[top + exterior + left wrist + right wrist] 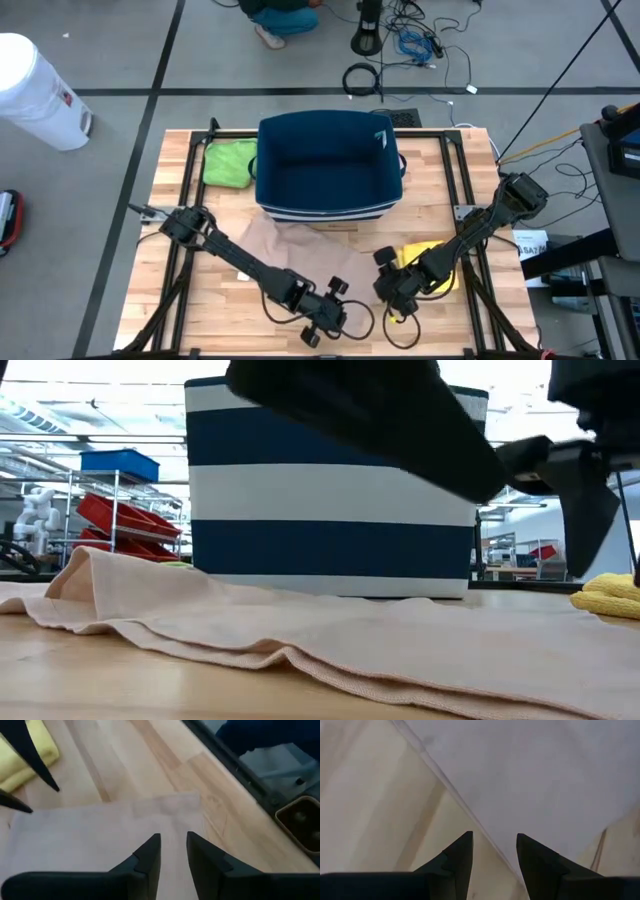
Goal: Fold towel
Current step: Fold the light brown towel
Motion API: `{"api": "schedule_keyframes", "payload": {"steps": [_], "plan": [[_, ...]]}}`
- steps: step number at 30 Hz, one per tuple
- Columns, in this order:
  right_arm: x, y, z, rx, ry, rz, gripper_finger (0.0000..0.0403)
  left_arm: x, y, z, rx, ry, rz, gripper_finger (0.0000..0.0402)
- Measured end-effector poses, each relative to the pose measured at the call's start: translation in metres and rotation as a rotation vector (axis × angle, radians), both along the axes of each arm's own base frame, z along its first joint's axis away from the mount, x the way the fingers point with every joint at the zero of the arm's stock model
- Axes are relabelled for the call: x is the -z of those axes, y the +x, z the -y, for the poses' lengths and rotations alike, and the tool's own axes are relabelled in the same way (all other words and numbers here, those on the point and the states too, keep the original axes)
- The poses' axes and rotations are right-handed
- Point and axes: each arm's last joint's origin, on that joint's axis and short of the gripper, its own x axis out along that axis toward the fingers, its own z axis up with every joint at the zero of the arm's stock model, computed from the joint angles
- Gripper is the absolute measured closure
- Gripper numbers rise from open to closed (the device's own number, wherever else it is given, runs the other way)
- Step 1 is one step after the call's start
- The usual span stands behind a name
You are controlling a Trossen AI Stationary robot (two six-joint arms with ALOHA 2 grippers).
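A beige towel [290, 250] lies spread on the wooden table in front of a blue-and-white striped basket [330, 160]. In the low view the towel [300, 630] is rumpled, with a raised fold at its left. My left gripper [338, 300] hovers open over the towel's near right part; in its wrist view the fingers [173, 840] point at the cloth just short of a corner [196, 797]. My right gripper [385, 265] stands open above the towel's right edge [455, 795], cloth on one side and bare wood on the other.
A yellow cloth [430, 265] lies right beside my right gripper, at the table's right. A green cloth [230, 162] lies left of the basket at the far left. A dark metal frame [470, 190] runs round the table's edges.
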Motion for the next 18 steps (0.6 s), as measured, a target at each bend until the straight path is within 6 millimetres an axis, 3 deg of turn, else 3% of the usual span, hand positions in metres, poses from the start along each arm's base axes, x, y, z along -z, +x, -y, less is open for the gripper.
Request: {"api": "schedule_keyframes", "payload": {"steps": [11,18], "plan": [[0.017,-0.001,0.024,0.058,-0.037,-0.052,0.0264,0.013,0.004,0.001,-0.017,-0.132,0.082,0.0197],[0.024,0.000,0.035,0.071,0.003,-0.082,0.0264,0.045,0.010,0.002,-0.023,-0.128,0.043,0.0186]]}}
